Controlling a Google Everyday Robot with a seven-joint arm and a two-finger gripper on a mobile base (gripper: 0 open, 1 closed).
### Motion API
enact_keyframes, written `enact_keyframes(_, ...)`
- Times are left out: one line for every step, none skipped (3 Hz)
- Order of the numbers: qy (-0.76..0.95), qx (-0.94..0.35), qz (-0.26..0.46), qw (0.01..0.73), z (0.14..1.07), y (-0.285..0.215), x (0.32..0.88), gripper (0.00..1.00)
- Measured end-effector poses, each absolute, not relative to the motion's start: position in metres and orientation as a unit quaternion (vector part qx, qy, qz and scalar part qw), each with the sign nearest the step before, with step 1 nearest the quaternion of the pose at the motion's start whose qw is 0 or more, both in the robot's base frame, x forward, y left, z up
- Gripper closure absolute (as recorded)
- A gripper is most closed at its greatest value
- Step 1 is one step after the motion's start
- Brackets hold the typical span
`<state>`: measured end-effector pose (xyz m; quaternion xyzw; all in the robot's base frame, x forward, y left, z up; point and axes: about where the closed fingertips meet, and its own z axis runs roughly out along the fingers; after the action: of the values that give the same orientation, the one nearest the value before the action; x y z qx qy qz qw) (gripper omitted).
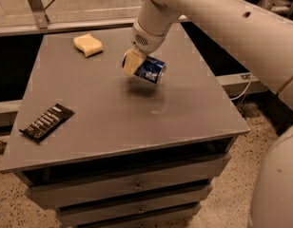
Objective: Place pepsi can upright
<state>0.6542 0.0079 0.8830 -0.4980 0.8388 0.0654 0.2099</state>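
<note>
The pepsi can (151,69), blue with silver ends, is held on its side a little above the grey table top (122,113), its shadow showing beneath it. My gripper (137,64) comes down from the white arm at the upper right and is shut on the can's left end; one cream-coloured finger (131,62) shows in front of it.
A flat black snack packet (46,122) lies near the table's front left edge. A yellow sponge (88,44) lies at the back left. The table has drawers below. The big white arm fills the upper right. The floor drops away right of the table.
</note>
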Motion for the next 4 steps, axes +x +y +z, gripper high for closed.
enact_keyframes(0.795, -0.49, 0.158, 0.319, 0.931, -0.007, 0.647, 1.0)
enact_keyframes(0.742, -0.482, 0.235, 0.402, 0.956, -0.022, 0.644, 1.0)
enact_keyframes(0.681, -0.466, 0.313, 0.471, 0.971, -0.043, 0.632, 1.0)
enact_keyframes(0.616, -0.455, 0.379, 0.519, 0.972, -0.057, 0.614, 1.0)
